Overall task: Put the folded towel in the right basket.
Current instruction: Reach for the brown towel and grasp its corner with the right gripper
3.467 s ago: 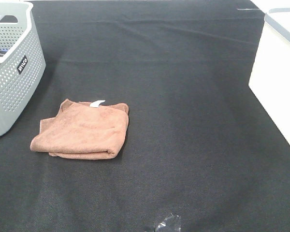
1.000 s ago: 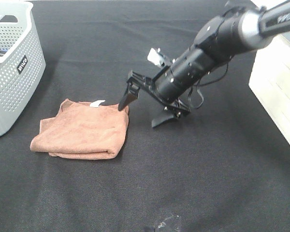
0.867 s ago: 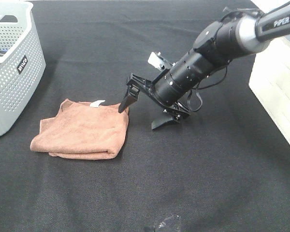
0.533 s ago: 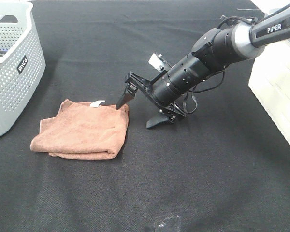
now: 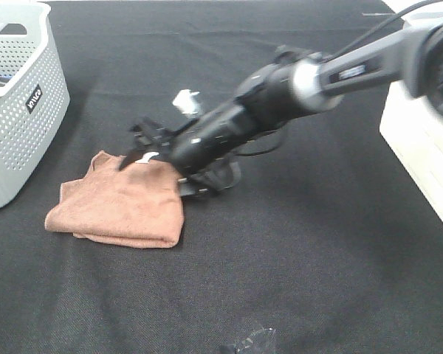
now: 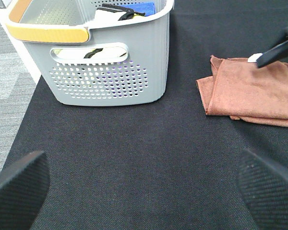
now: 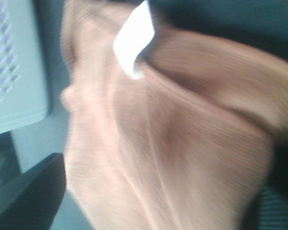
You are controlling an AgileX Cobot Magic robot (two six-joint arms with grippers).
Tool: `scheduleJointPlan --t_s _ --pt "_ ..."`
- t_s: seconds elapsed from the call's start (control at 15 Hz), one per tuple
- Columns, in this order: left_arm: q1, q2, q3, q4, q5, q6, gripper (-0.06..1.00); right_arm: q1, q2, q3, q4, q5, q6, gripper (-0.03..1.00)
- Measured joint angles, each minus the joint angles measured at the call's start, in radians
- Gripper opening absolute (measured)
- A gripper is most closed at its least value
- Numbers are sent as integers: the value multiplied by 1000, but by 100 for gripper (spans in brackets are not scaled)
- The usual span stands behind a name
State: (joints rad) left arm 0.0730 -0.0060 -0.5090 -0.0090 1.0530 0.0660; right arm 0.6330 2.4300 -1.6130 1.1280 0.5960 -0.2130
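Observation:
The folded brown towel (image 5: 118, 203) lies flat on the black table, left of centre, with a white label (image 5: 149, 156) at its far edge. My right gripper (image 5: 164, 174) reaches across from the right. It is open, low over the towel's right end, with one finger (image 5: 131, 158) above the far edge and the other by the right edge. The right wrist view is blurred and filled by the towel (image 7: 173, 143) and its label (image 7: 134, 38). My left gripper (image 6: 144, 191) is open and empty, well short of the towel (image 6: 252, 93). The white right basket (image 5: 421, 110) stands at the right edge.
A grey perforated basket (image 5: 18, 110) with items inside stands at the left, close to the towel; it also shows in the left wrist view (image 6: 110, 62). A small clear plastic scrap (image 5: 255, 341) lies at the table's front edge.
My right arm has swept left and lower, from beside the towel's right corner to over its right end. The towel's right edge has shifted slightly left.

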Motion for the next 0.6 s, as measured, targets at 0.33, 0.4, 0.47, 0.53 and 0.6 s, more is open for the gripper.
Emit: scheduleJointPlan --t_s 0.33,0.4,0.47,0.53,0.6 --pt "0 0 0 0 0 0 99 94 67 -120 -16 -28 0 52" --pt "0 0 0 0 0 0 99 94 72 -120 -20 -29 0 38" --pt "0 0 0 0 0 0 99 94 74 -120 -21 -28 0 26" --pt "0 0 0 0 0 0 99 94 74 -120 -24 -23 0 26" --pt "0 0 0 0 0 0 99 94 72 -120 -26 -17 -7 26"
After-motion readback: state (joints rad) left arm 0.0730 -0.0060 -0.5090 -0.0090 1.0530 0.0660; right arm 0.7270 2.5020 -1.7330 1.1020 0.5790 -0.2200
